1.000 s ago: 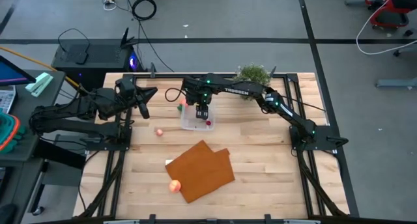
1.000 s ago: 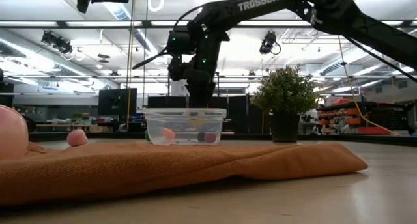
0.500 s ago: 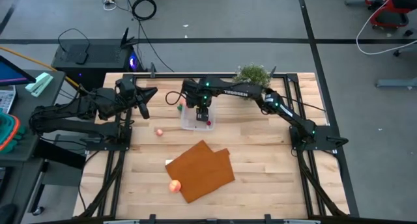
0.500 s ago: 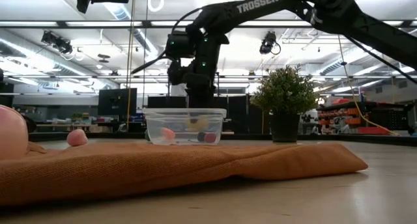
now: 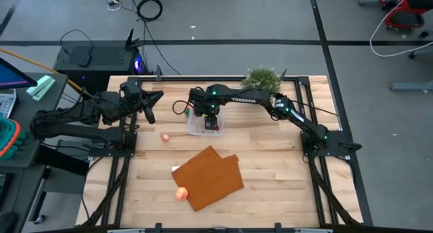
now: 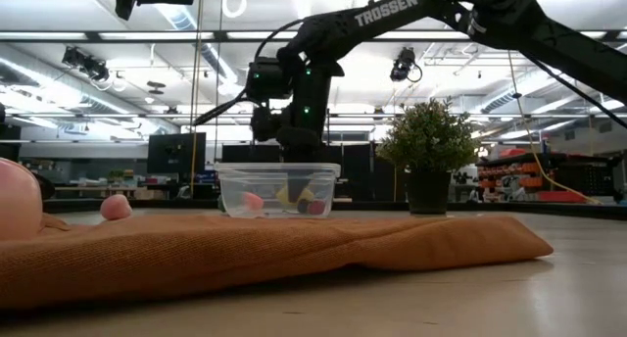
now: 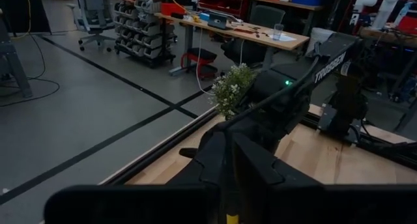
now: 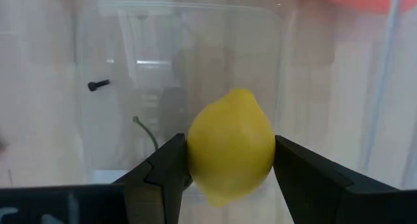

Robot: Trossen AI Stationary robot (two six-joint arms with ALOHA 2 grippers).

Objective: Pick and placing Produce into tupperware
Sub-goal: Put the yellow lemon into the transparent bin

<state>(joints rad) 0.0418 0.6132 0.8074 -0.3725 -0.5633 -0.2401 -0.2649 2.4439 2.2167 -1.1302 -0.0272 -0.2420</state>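
Note:
The tupperware (image 5: 203,126) is a small clear box on the table's far middle; a red piece (image 5: 217,128) lies inside. My right gripper (image 5: 212,118) points down into it, shut on a yellow lemon (image 8: 231,146). On the table lie a pink piece (image 5: 165,137) to the box's left and a green piece (image 5: 187,112) behind it. A peach-orange fruit (image 5: 180,193) rests at the orange-brown mat's (image 5: 211,177) near left edge. My left gripper (image 5: 149,112) waits shut at the far left, raised. My right gripper pinches the lemon across its widest part (image 8: 195,152), one finger (image 8: 166,172) on each side. The fingers come from above, pointing down. The lemon (image 6: 291,193) hangs inside the tupperware's walls (image 6: 230,185); whether it touches the floor cannot be told.
A bushy green potted plant (image 5: 262,77) stands at the far edge, right of the tupperware and under the right arm's forearm. The mat covers the middle near part of the wooden table (image 5: 284,185). Bare wood lies to the right of the mat.
My right gripper has sunk with the lemon from above the tupperware's rim down between its walls, staying shut on it and pointing down.

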